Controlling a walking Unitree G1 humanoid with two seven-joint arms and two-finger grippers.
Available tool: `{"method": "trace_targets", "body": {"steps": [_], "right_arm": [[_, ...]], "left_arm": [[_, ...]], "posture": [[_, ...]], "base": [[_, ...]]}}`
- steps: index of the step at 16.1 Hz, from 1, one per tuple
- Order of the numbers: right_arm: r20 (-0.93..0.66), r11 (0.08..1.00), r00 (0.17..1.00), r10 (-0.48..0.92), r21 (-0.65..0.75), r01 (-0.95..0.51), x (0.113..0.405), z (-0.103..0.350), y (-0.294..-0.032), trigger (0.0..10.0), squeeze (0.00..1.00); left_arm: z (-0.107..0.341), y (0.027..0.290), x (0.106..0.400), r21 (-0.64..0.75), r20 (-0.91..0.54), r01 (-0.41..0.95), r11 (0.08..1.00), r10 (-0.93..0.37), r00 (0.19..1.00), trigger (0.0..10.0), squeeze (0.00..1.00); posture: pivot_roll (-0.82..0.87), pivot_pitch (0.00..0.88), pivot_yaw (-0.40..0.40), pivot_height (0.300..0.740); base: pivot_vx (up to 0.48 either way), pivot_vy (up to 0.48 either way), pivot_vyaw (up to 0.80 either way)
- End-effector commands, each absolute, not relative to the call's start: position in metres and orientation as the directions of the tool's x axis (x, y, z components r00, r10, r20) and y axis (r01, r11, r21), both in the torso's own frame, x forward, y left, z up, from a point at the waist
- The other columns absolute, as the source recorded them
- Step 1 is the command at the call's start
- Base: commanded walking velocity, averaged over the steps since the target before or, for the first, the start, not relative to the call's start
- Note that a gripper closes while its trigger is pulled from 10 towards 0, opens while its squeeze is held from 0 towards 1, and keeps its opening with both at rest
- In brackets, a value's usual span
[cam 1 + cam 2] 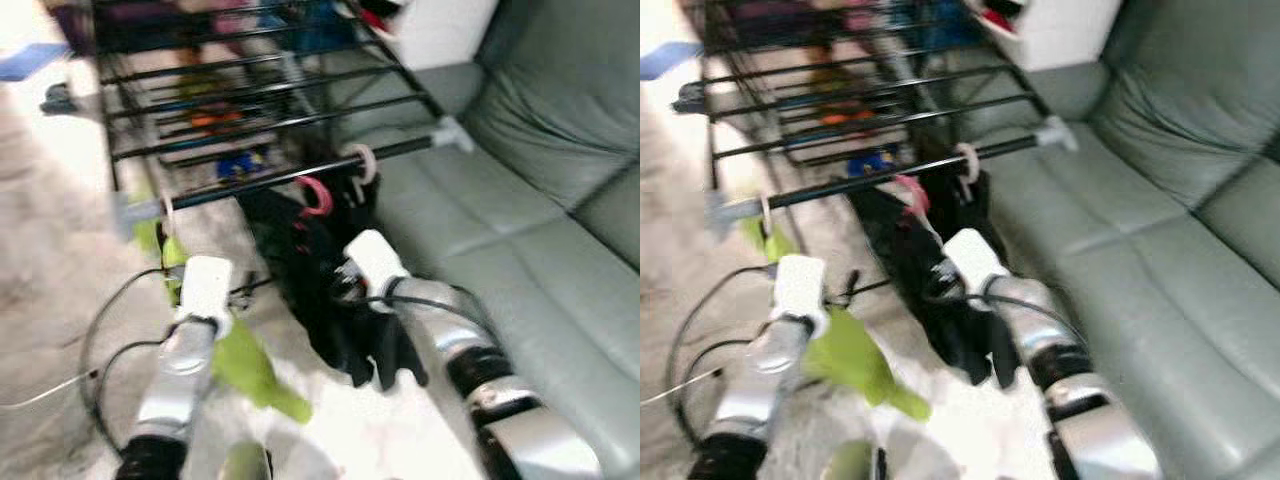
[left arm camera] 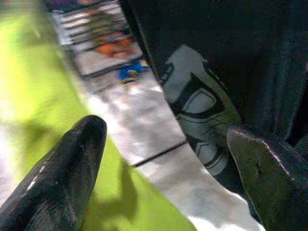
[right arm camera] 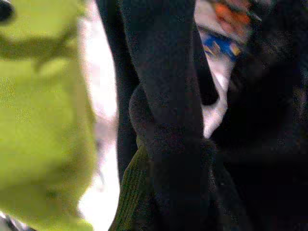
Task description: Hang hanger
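A black drying rack's front bar carries a pink hanger hook and a white hanger hook, both over a hanging black garment. Another white hook at the bar's left end holds a lime green garment. My left gripper is open between the green cloth and the black garment with a white print, with nothing between its fingers. My right gripper is pushed into the black garment just below the pink hook, and dark cloth covers its view.
A grey-green sofa runs along the right, close to the rack. Black cables loop over the pale floor at the left. More rack bars with colourful clothes lie behind. A white object stands at the back.
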State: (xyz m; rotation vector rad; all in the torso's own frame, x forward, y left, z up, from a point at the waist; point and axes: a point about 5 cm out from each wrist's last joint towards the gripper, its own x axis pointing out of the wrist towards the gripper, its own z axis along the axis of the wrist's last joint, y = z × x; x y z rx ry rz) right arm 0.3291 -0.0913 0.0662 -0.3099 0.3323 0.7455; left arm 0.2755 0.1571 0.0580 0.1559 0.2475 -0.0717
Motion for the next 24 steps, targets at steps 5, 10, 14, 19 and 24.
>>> {"method": "trace_targets", "body": {"steps": [5,10,14,19,24], "right_arm": [[-0.307,0.751,0.774,0.554,-0.217,-0.624,0.346,0.087,-0.09,10.0,0.0],[-0.339,0.881,0.882,0.327,-0.228,-0.414,0.358,0.083,-0.113,10.0,0.0],[-0.35,0.925,0.902,0.254,-0.183,-0.331,0.364,0.085,-0.115,10.0,0.0],[-0.341,0.923,0.911,0.231,-0.219,-0.317,0.383,0.112,-0.102,10.0,0.0],[-0.447,0.948,0.864,0.233,-0.095,-0.305,0.383,0.109,-0.095,10.0,0.0]], "left_arm": [[0.062,0.151,0.274,0.14,-0.239,0.099,0.985,-0.063,0.969,10.0,0.0],[0.063,0.15,0.269,0.139,-0.253,0.114,0.984,-0.076,0.964,10.0,0.0],[0.065,0.155,0.256,0.143,-0.271,0.116,0.983,-0.074,0.96,10.0,0.0],[0.078,0.165,0.222,0.131,-0.305,0.124,0.984,-0.079,0.949,10.0,0.0],[0.086,0.167,0.207,0.127,-0.353,0.128,0.984,-0.076,0.933,10.0,0.0]], "posture": [[0.06,0.0,-0.005,0.74],[0.09,0.0,-0.007,0.74],[0.14,0.05,-0.018,0.74],[0.21,0.146,-0.021,0.74],[0.24,0.185,-0.03,0.74]], "base": [[0.0,0.0,0.44],[0.0,0.0,0.0],[0.0,0.0,0.0],[0.0,0.0,0.0],[0.0,0.0,0.0]]}}
